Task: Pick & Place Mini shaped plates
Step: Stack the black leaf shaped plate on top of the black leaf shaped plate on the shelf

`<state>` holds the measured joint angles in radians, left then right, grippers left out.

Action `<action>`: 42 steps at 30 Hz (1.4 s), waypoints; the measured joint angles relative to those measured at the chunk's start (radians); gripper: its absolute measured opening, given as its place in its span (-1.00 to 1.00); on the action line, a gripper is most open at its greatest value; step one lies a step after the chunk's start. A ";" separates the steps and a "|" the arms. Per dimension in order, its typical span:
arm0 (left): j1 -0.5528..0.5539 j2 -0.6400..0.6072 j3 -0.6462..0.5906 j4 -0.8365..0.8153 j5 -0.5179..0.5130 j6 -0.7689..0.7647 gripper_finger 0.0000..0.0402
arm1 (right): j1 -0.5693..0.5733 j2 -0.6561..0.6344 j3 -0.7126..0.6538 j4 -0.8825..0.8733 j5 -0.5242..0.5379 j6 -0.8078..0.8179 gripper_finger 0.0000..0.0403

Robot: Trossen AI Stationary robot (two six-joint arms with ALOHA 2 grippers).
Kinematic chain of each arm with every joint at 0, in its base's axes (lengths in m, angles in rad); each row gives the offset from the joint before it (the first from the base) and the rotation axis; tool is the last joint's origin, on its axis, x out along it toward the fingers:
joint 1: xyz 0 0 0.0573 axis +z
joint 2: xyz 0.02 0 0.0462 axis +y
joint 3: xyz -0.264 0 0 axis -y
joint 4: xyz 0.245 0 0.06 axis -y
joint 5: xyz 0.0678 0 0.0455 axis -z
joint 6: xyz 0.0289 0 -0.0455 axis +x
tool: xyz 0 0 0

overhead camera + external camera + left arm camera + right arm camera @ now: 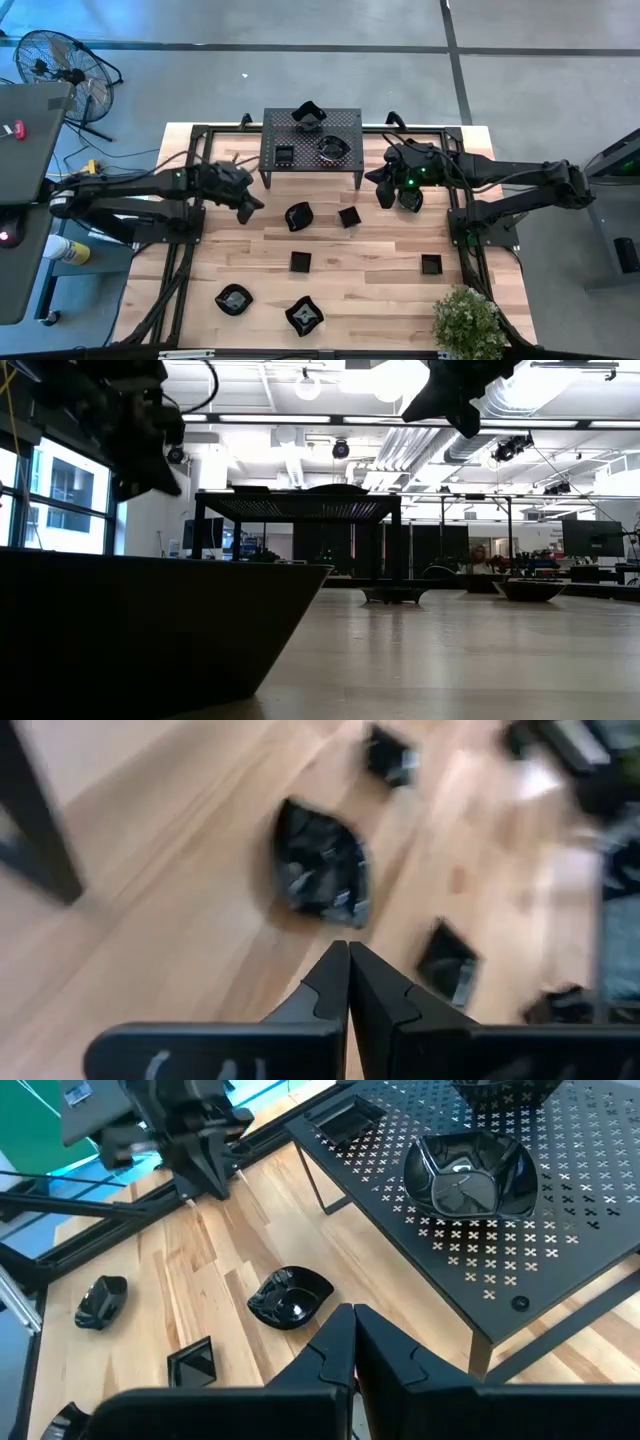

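Seven mini shaped plates lie scattered on the wooden counter (380, 290), a wavy-rimmed plate (298, 215) and a small square plate (349, 216) near the centre, while three more sit on the perforated rack (345, 158) at twelve o'clock. The left tool (246, 210), empty with fingers pressed together, hangs at nine o'clock of the wavy-rimmed plate. The right tool (385, 197), likewise empty and pinched closed, hangs at one o'clock of the square plate.

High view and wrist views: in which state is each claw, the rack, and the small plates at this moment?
Left claw: shut, empty, above the table.
Right claw: shut, empty, near the rack's right front leg.
Rack: standing on its legs, carrying three plates.
Plates on the rack: three, lying apart, none held.
Plates on the table: at least six, lying apart, none held.
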<state>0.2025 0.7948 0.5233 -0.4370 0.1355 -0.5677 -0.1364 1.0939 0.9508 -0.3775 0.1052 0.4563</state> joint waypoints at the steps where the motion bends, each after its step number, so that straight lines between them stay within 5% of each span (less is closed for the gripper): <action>1: -0.019 0.013 -0.009 0.003 -0.028 -0.029 -1.00 | 0.000 0.000 0.000 0.000 -0.002 -0.001 -0.99; 7: -0.085 0.147 -0.045 0.162 -0.093 -0.219 -0.96 | -0.007 0.000 0.000 0.000 -0.003 -0.045 -0.99; 21: -0.092 0.556 -0.045 0.505 -0.141 -0.545 -0.51 | -0.064 0.000 0.000 0.000 -0.036 -0.175 -0.99; 28: -0.092 0.636 -0.044 0.576 -0.119 -0.563 -0.57 | -0.083 0.000 0.000 0.000 -0.053 -0.220 -0.99; 35: -0.092 0.634 -0.024 0.571 -0.100 -0.481 -0.97 | -0.100 0.000 0.000 0.000 -0.060 -0.234 -0.98; 42: -0.092 0.576 0.181 0.322 -0.060 -0.266 -0.98 | -0.100 0.000 0.000 0.000 -0.115 -0.228 -0.99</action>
<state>0.1104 1.3713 0.7039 -0.1150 0.0759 -0.8332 -0.2363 1.0935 0.9508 -0.3771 -0.0095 0.2288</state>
